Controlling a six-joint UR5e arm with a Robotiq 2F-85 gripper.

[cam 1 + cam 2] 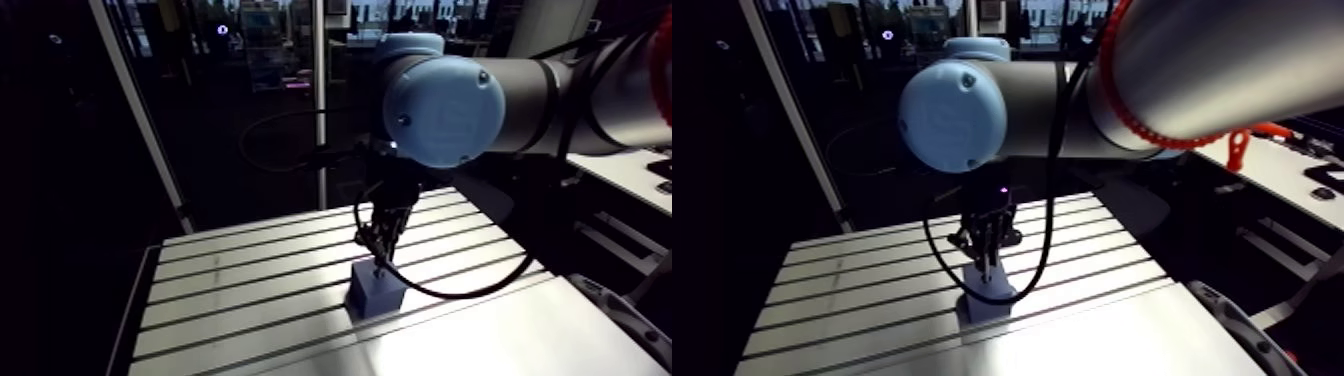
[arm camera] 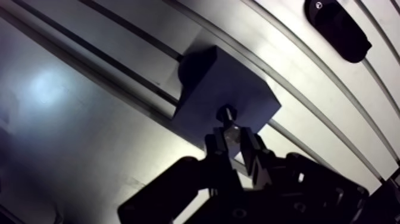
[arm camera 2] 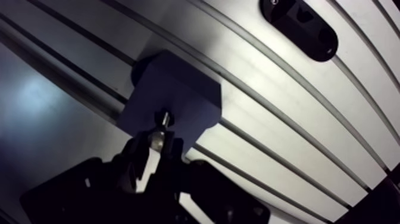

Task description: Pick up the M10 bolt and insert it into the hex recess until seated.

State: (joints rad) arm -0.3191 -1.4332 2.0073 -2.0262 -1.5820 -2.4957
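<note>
A dark blue block point(image 2: 223, 95) stands on the slotted aluminium table point(image 1: 250, 280). My gripper point(image 2: 234, 138) hangs right over the block's top face, shut on the M10 bolt point(image 2: 228, 130), a small metal piece whose tip points down at the block. In the wrist view the bolt's lower end point(image 3: 163, 119) touches or nearly touches the block's top; the hex recess itself is hidden under it. In the arm view the gripper point(image 1: 378, 250) stands upright just above the block point(image 1: 375, 290).
A black oval object point(image 3: 300, 27) lies on the table beyond the block, along a single slot. The table's bare plate point(image 1: 480, 340) begins in front of the block. Table edges show at the far and left sides.
</note>
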